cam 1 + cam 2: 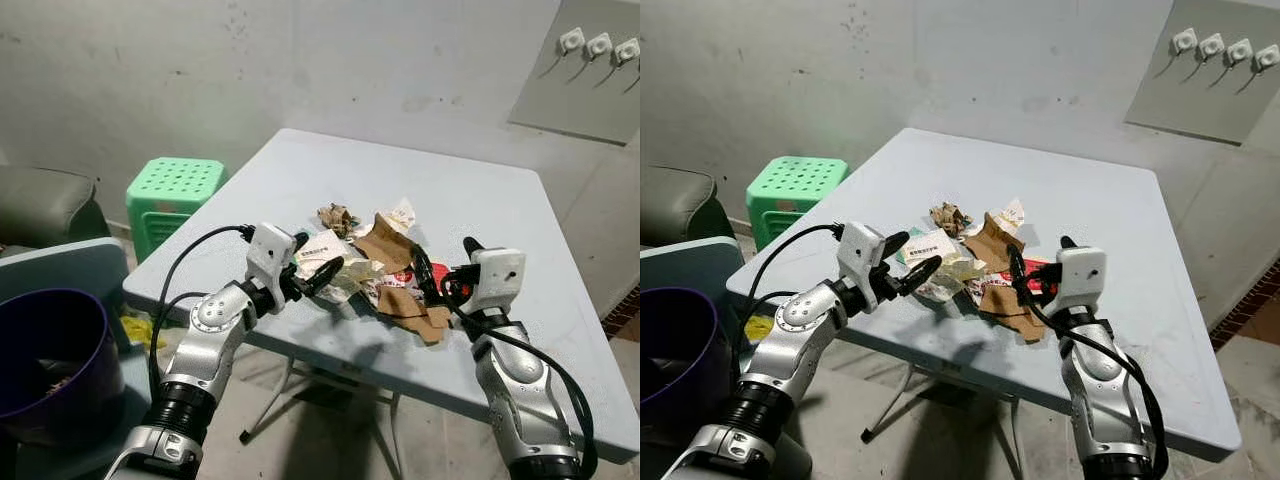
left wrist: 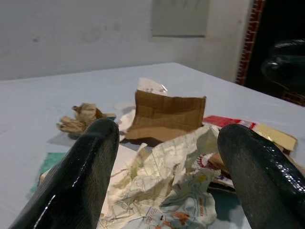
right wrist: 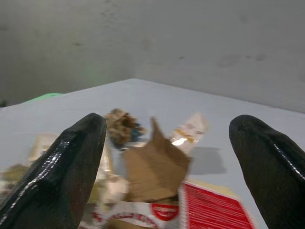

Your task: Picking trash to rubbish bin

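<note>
— Two grippers are raised at the table's (image 1: 520,215) near edge, either side of the trash (image 1: 375,265). How are the fingers held?

— Spread on both: left gripper (image 1: 312,262) and right gripper (image 1: 445,270). Nothing is gripped. A bin (image 1: 45,360) is seen off the left corner.

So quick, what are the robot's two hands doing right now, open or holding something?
Left gripper: open, holding nothing, at the trash pile.
Right gripper: open, holding nothing, at the pile's other side.

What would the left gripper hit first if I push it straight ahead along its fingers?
Most likely the crumpled printed paper wrapper lying directly between the open fingers of the left gripper. The upright brown cardboard piece stands behind it, though depth is unclear.
</note>
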Controlling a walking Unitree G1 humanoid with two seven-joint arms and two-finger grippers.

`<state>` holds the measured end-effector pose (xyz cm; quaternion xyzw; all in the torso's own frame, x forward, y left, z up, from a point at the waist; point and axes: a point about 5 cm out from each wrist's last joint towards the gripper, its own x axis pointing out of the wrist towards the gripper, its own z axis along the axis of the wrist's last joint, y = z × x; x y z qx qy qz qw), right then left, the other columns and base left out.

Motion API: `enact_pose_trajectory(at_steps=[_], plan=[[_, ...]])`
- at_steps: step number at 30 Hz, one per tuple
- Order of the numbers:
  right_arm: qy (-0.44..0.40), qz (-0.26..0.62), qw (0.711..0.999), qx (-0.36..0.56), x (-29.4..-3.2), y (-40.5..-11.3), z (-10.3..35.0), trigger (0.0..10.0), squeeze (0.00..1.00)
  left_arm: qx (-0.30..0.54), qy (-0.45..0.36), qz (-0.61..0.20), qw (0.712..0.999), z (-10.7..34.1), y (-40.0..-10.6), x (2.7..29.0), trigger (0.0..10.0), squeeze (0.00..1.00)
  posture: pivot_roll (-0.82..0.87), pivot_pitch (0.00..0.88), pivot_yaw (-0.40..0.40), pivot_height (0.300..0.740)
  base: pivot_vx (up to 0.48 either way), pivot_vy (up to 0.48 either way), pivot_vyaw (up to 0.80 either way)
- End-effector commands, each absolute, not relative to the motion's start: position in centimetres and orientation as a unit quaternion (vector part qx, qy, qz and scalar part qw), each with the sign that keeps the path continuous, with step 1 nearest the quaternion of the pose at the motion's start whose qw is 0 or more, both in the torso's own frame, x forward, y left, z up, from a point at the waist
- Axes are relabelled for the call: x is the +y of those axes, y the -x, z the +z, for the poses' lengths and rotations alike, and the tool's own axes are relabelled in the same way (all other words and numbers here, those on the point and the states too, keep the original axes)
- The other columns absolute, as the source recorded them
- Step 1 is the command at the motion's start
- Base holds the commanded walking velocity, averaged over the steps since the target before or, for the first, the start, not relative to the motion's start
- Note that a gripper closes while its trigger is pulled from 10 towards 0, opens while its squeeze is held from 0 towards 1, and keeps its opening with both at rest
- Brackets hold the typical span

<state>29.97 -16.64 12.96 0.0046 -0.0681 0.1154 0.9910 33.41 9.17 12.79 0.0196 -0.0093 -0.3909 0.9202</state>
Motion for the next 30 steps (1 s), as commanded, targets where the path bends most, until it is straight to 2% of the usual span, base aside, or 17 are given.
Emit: enact_pose_trajectory(at_steps=[1, 15, 30], plan=[[-0.007, 0.125, 0.99, -0.072, -16.6, -29.8, 13.4, 10.0, 0.0, -0.014, -0.037, -0.408, 0.912, 13.2, -33.7, 9.0, 10.0, 0.0, -0.06, 0.0, -0.045, 0.74, 0.0, 0.0, 0.0], [-0.008, 0.227, 0.973, -0.043, -15.3, -26.8, 13.4, 10.0, 0.0, -0.011, -0.093, -0.462, 0.882, 14.5, -35.5, 9.2, 10.0, 0.0, -0.12, 0.0, -0.011, 0.74, 0.0, 0.0, 0.0], [0.012, 0.246, 0.969, 0.018, -15.6, -24.0, 12.6, 10.0, 0.0, -0.003, -0.107, -0.501, 0.859, 14.2, -35.8, 7.9, 10.0, 0.0, -0.18, 0.037, 0.005, 0.74, 0.0, 0.0, 0.0]])
